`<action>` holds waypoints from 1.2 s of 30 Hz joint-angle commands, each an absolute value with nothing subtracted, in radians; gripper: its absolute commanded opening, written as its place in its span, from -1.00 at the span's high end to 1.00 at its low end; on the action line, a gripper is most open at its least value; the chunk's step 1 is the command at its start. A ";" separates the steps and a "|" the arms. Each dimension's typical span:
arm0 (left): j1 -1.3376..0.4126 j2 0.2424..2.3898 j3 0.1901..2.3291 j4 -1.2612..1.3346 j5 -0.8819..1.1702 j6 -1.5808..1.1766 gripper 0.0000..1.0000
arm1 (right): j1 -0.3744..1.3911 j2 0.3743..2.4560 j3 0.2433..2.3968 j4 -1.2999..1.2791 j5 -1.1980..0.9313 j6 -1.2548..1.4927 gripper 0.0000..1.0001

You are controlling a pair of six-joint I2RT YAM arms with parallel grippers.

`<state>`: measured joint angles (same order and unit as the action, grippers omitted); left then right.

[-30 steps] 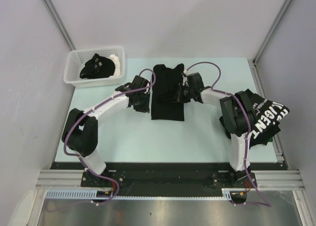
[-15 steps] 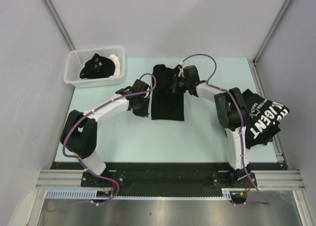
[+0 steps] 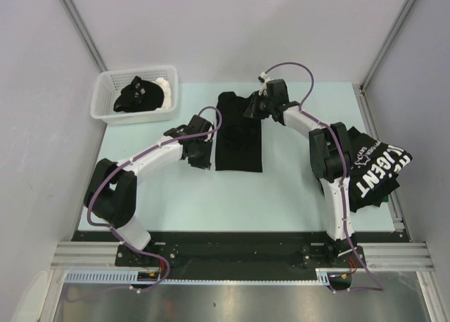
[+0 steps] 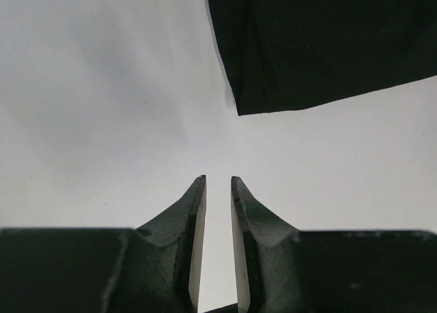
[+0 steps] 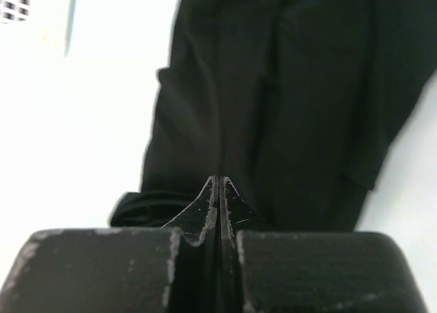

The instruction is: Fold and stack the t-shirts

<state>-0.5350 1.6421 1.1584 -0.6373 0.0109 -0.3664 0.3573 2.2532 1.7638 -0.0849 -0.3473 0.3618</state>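
Note:
A black t-shirt [image 3: 239, 136] lies folded into a long strip in the middle of the table; in the left wrist view only a corner [image 4: 321, 39] of it shows. My left gripper [image 3: 202, 159] hovers just off its near left corner, fingers [image 4: 217, 180] slightly open with nothing between them. My right gripper [image 3: 251, 111] is at the strip's far right end, shut, low over the cloth [image 5: 307, 87], and I see no cloth pinched between its fingers [image 5: 219, 180]. A second black t-shirt with big white lettering [image 3: 376, 167] lies bunched at the table's right edge, beside the right arm.
A white slotted basket [image 3: 105, 111] holding dark and white cloth stands at the far left corner. Grey walls enclose the table [image 3: 183, 195] on three sides. The purple cables loop above both forearms.
My right gripper has slid from the middle of the folded shirt to its far end, staying shut. The left gripper has drawn slightly back from the shirt's left edge.

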 commanded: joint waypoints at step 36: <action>-0.561 1.517 1.154 -0.623 0.034 -0.388 0.50 | 0.509 1.939 1.350 -0.164 -0.299 0.396 1.00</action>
